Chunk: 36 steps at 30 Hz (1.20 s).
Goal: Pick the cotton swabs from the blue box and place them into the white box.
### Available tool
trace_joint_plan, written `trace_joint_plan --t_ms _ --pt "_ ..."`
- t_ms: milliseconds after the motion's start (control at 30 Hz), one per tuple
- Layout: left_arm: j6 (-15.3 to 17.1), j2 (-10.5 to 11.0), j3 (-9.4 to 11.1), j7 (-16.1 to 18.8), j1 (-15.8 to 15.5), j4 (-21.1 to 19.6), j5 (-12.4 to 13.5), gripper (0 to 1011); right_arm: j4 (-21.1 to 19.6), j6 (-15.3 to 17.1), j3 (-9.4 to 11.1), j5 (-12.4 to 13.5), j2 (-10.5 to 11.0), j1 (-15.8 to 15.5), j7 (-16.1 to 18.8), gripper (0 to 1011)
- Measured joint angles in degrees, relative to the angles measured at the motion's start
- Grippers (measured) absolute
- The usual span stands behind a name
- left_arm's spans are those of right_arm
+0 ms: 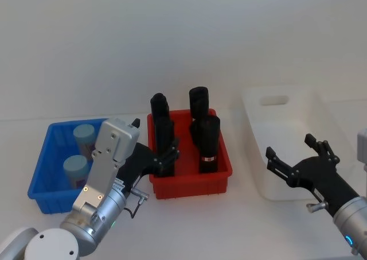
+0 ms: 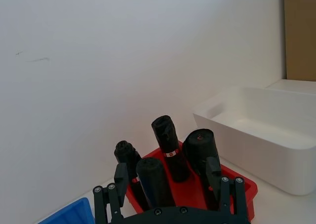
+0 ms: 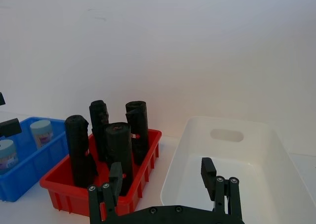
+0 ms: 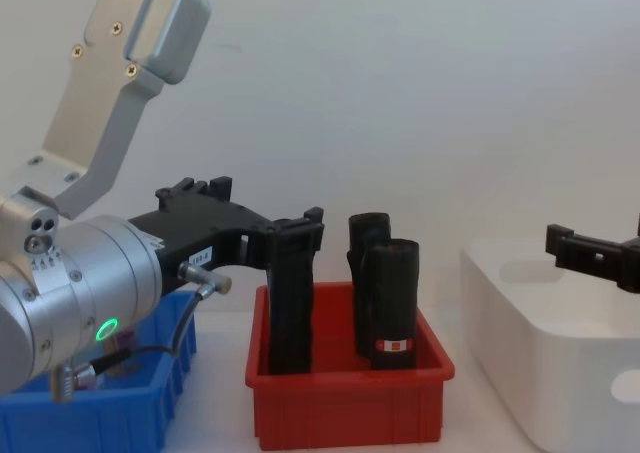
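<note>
Two cotton swabs jars with light blue lids [image 1: 84, 135] [image 1: 75, 168] stand in the blue box [image 1: 41, 159] at the left; the right wrist view shows the cotton swabs [image 3: 42, 130] in the blue box [image 3: 29, 170] too. At the right stands the white box [image 1: 287, 192], its inside bare [image 3: 232, 164]. My left gripper [image 1: 155, 138] hovers open at the seam between the blue box and the red bin, holding nothing [image 2: 168, 177]. My right gripper [image 1: 289, 147] hangs open and empty over the white box's near left part [image 3: 162, 172].
A red bin [image 1: 189, 182] with several upright black rolls [image 1: 207, 142] sits between the two boxes, close to my left gripper's fingers [image 4: 310, 228]. A white wall rises just behind the boxes. Bare tabletop lies in front of the bins.
</note>
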Motion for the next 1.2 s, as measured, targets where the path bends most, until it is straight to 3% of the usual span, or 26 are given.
trace_joint_plan --t_ms 1200 --pt "0.0 0.0 0.0 0.0 0.0 0.0 0.0 1004 0.0 0.0 0.0 0.0 0.0 0.0 0.0 1002"
